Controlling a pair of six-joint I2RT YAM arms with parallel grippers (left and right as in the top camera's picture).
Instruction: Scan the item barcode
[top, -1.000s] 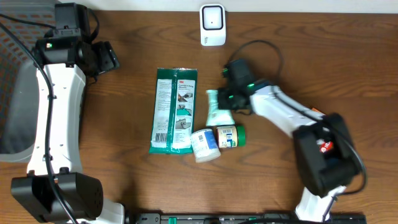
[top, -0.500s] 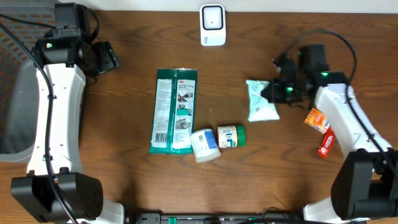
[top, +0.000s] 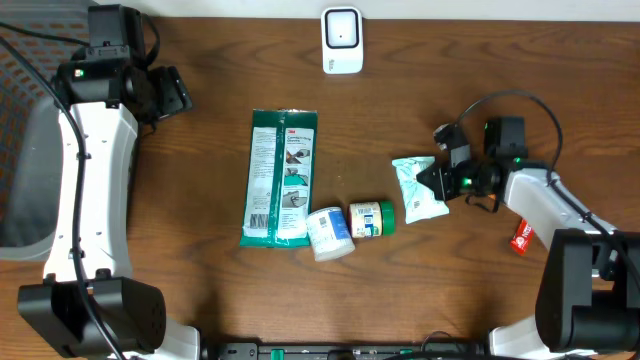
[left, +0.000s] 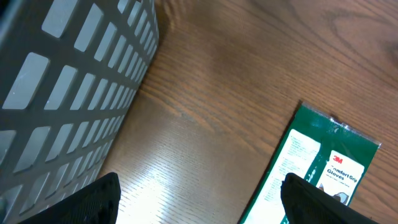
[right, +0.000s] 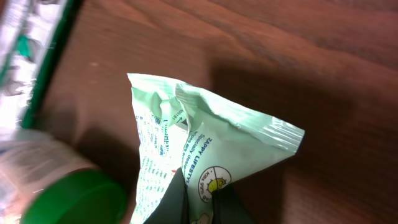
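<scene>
**A:** What is laid out on the table, biggest first?

**B:** A grey basket (top: 18, 170) is seen at nine o'clock in the overhead view. The left gripper (top: 172, 92) is parked near it at ten o'clock, with its jaws spread wide on nothing. A long green glove pack (top: 282, 178) is laid flat just left of centre.

**A:** And the item to be scanned?

**B:** The pale green pouch (top: 418, 187) is found at three o'clock from centre. One edge is pinched by the right gripper (top: 445, 180), whose jaws are clamped tight on the film. The white scanner (top: 341, 40) is stood at twelve o'clock, well apart from the pouch.

**A:** How is the pouch expected to behave?

**B:** It is judged light, soft and crinkly, with a slick film. It could slip, or fold and hide the code. A hold on the flat sealed seam is advised, since more stiffness is offered there. The barcode's face cannot be told.

**A:** Anything smaller?

**B:** A white tub (top: 330, 233) and a green-lidded jar (top: 371, 219) are touching at six o'clock.
</scene>
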